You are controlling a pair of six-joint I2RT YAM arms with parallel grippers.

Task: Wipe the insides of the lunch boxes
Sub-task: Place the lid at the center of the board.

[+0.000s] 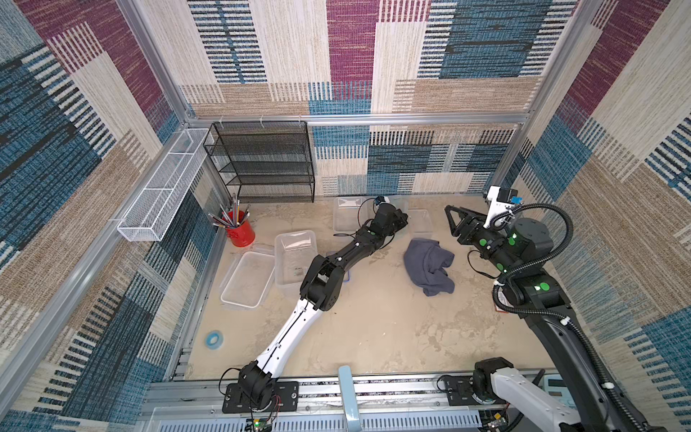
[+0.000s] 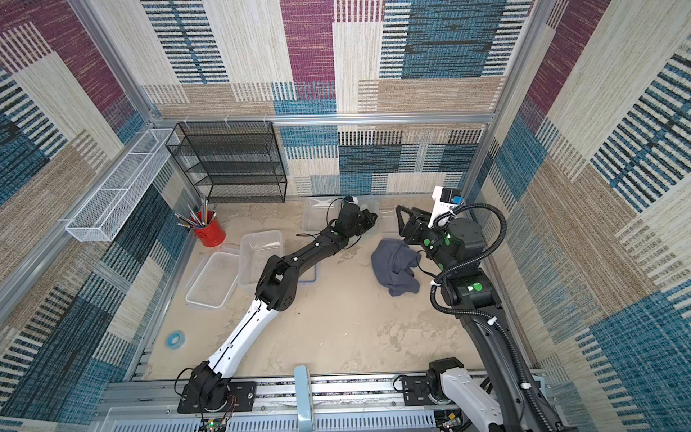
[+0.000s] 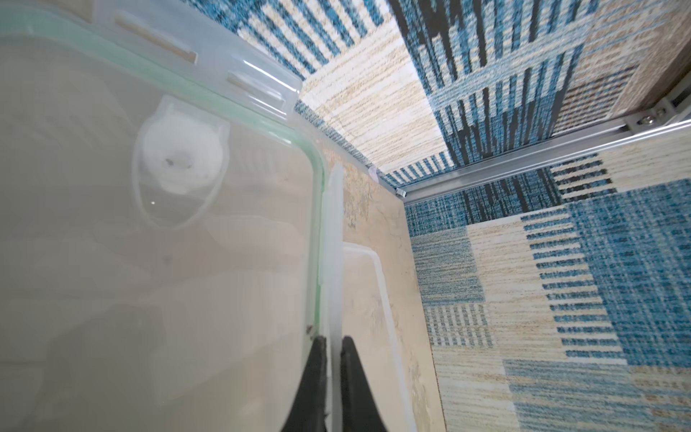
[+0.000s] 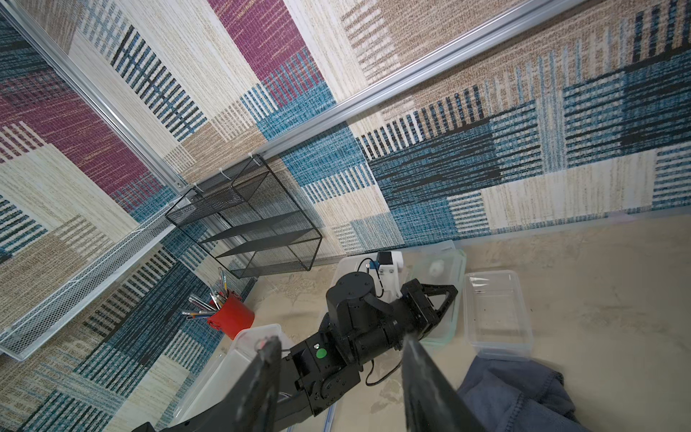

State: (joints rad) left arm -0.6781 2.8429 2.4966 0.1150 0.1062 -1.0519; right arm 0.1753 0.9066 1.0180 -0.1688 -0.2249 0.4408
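Left end effector (image 3: pixel 332 338) pinches the translucent green-rimmed lid (image 3: pixel 149 262); right end effector (image 1: pixel 450 220) gapes empty.

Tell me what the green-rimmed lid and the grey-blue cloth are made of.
The green-rimmed lid is probably glossy translucent plastic; the table shows through it and it glints. The grey-blue cloth is soft matte fabric, kind unclear; it lies crumpled in folds.

rack (image 1: pixel 261 161) upper left, pencil cup (image 1: pixel 239 232) just below it, big tub (image 1: pixel 293 258) right of the cup, cloth (image 1: pixel 430 267) right of centre, small tub (image 1: pixel 420 222) above it, tape roll (image 1: pixel 214 339) lower left
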